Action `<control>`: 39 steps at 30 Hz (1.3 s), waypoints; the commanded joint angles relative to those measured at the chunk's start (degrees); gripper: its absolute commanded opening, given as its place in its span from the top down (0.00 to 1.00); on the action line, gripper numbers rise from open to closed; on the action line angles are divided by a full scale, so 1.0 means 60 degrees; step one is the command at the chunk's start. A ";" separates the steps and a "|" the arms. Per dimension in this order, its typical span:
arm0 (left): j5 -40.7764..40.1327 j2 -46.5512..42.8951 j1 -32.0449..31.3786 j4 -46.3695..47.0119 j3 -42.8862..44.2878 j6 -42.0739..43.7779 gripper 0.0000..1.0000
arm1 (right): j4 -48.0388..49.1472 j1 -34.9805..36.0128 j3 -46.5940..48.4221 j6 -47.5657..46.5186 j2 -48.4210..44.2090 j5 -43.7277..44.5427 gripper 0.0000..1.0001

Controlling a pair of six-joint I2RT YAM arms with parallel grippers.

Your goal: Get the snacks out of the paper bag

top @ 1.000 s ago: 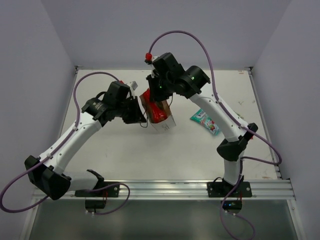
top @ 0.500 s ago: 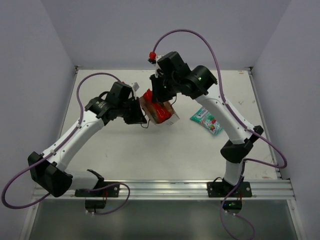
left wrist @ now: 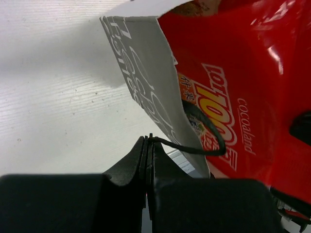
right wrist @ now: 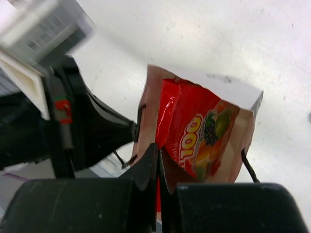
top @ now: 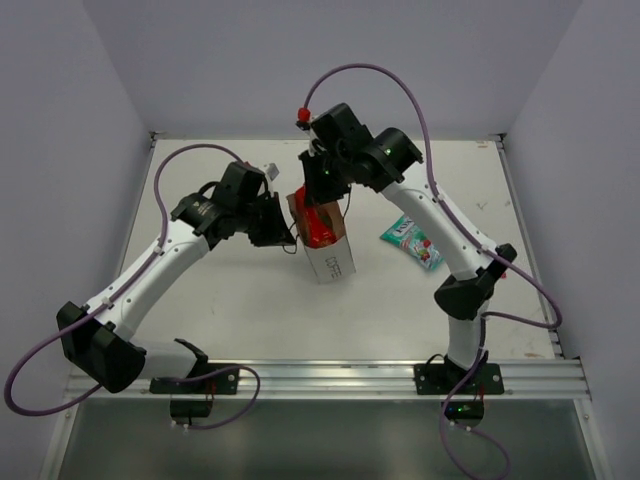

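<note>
**Clearance at the bag mouth**
Red packet [top: 320, 225] fills the paper bag [top: 338, 262] opening; left tool [left wrist: 147, 145] blocks its left rim, right tool [right wrist: 158, 153] the top. Bare worktop [top: 250, 300] on the near side is passable; teal packet [top: 410, 243] lies rightward.

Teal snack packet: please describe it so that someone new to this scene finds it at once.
On the white table, look right of the paper bag at the centre. The teal packet lies flat there, beside the right arm. Unlike the red packet inside the bag, it is teal with colourful print.
</note>
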 commanded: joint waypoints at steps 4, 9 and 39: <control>0.0039 -0.0228 0.0048 0.0321 0.0412 -0.0078 1.00 | 0.0648 0.0123 0.2065 -0.0193 -0.0242 -0.0180 1.00; 0.0404 -0.0301 0.0048 0.0380 0.0851 -0.0210 1.00 | 0.2932 0.0123 -0.2756 0.0011 -0.1400 -0.0969 1.00; -0.0048 -0.0785 0.0077 -0.0030 0.0148 -0.0078 1.00 | 0.1588 0.0167 0.1793 -0.0164 -0.1357 0.0551 1.00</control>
